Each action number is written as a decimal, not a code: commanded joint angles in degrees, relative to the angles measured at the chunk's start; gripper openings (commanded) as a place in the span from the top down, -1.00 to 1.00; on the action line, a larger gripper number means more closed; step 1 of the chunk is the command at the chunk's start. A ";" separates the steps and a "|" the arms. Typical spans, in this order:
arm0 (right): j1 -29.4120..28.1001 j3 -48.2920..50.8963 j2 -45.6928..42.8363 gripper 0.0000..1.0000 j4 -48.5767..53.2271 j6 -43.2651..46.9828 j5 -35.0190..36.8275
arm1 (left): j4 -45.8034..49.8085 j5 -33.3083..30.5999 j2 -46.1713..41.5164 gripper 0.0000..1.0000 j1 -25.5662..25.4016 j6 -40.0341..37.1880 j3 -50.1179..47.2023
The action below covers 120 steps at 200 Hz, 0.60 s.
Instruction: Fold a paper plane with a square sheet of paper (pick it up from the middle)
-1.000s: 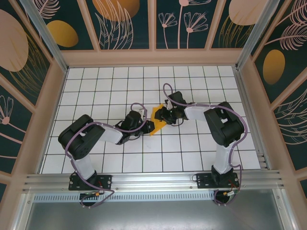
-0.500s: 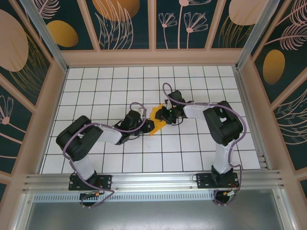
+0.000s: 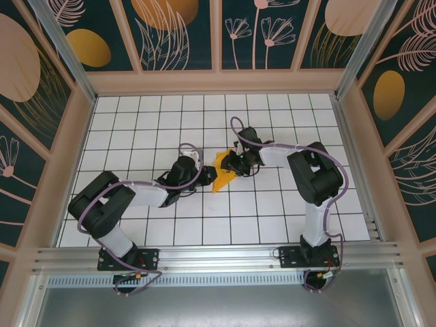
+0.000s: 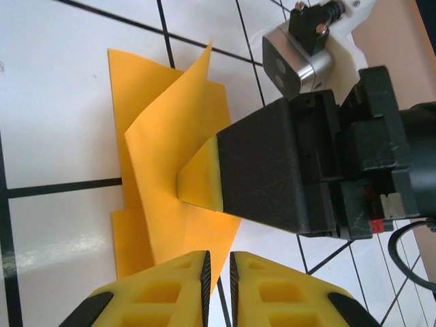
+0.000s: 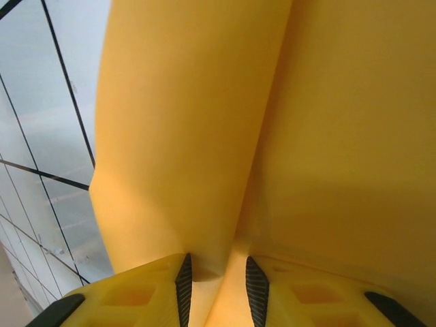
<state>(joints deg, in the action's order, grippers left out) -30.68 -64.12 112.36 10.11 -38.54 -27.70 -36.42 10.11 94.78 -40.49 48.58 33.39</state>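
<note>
The square sheet of paper (image 3: 221,173) is a creased orange shape on the white tiled floor, one flap standing up. In the left wrist view the paper (image 4: 163,129) has a raised flap, and a black right finger (image 4: 262,170) with a yellow tip presses against it. My right gripper (image 3: 231,165) is on the paper's right side. In the right wrist view its jaws (image 5: 216,269) are apart, with a raised fold of the paper (image 5: 204,122) between them. My left gripper (image 3: 206,176) sits at the paper's left edge. Its jaws (image 4: 219,262) are a narrow slit apart, with nothing between them.
The white tiled floor (image 3: 150,122) is walled in by dark leaf-patterned panels (image 3: 177,34) at the back and both sides. A metal rail (image 3: 218,259) runs along the near edge by the arm bases. Purple cables loop over both arms.
My left arm has swung its elbow out to the left and down, while its gripper stays at the paper's edge. The right jaws have narrowed around the fold. The paper has stayed in place.
</note>
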 commanded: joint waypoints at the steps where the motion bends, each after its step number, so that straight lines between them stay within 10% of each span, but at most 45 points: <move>1: 0.44 2.86 8.23 0.34 4.99 -0.60 12.22 | -2.38 3.79 2.37 0.62 0.07 0.75 1.21; 120: 0.96 3.33 7.59 0.35 5.10 -1.43 12.41 | 1.74 1.26 7.48 0.68 0.06 0.16 3.83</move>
<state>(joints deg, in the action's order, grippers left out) -30.59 -64.47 112.66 10.59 -39.55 -27.49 -36.86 14.06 101.84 -40.49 49.19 35.90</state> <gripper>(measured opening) 0.326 0.167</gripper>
